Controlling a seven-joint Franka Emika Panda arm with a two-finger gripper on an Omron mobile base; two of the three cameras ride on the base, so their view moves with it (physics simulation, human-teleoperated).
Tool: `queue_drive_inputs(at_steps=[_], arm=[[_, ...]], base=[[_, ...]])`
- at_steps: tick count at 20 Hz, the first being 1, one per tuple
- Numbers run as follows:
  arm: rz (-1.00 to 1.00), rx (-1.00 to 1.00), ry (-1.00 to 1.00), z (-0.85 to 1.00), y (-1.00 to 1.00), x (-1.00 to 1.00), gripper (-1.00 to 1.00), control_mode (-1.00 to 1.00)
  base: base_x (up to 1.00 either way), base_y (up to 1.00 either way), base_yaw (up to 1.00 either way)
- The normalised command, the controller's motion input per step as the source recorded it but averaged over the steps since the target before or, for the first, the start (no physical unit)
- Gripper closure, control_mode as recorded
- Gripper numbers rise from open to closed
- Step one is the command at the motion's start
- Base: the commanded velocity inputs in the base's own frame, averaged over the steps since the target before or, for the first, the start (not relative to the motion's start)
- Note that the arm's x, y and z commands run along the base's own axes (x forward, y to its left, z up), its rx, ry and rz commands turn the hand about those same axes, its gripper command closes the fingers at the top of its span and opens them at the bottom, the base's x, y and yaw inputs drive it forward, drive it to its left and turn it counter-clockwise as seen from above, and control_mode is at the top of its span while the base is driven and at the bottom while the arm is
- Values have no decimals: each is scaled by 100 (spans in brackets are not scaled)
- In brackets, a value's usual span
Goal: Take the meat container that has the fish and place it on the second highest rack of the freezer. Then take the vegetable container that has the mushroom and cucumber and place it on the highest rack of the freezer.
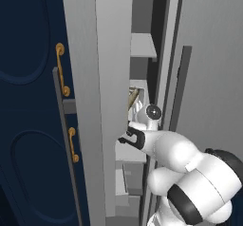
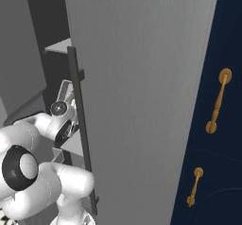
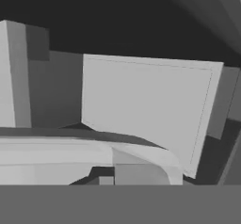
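- Grey steel-look freezer (image 1: pixel 85 78) stands open, its doors (image 2: pixel 142 101) swung out; the arm (image 1: pixel 175 149) reaches in through the gap between them.
- Long dark bar handle (image 2: pixel 80 129) runs down the door edge in the right base view, crossing in front of the arm's wrist.
- Navy cabinets (image 1: pixel 28 101) with gold handles (image 1: pixel 60 68) flank the freezer on both sides.
- Pale grey rack (image 1: pixel 142 45) shows high in the gap, well above the wrist; I cannot tell for sure which rack of the stack it is.
- Container (image 1: pixel 137 99), a pale tray, is held in the claw inside the freezer just beyond the wrist, lower than that rack; its rim also shows tilted in the right base view (image 2: pixel 64 92).
- Fish (image 1: pixel 132 98) shows as a slim olive-tan sliver at the tray's left side, partly hidden by the door.
- Claw is buried behind the door and wrist, so its jaws cannot be made out in the base views, but it holds the tray.
- Hand view looks at a pale flat panel (image 3: pixel 146 105) against the dark freezer interior, with a pale rounded rim (image 3: pixel 56 148) below it.
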Motion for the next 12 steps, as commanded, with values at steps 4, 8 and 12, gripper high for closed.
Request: queue_drive_inputs(at_steps=[4,8,12], arm=[[-4,3,-9,58,0,14,100,-100],[-5,5,-14,74,0,13,100,-100],[-5,6,-16,76,0,25,100,-100]], base=[[0,0,0],[0,0,0],[0,0,0]])
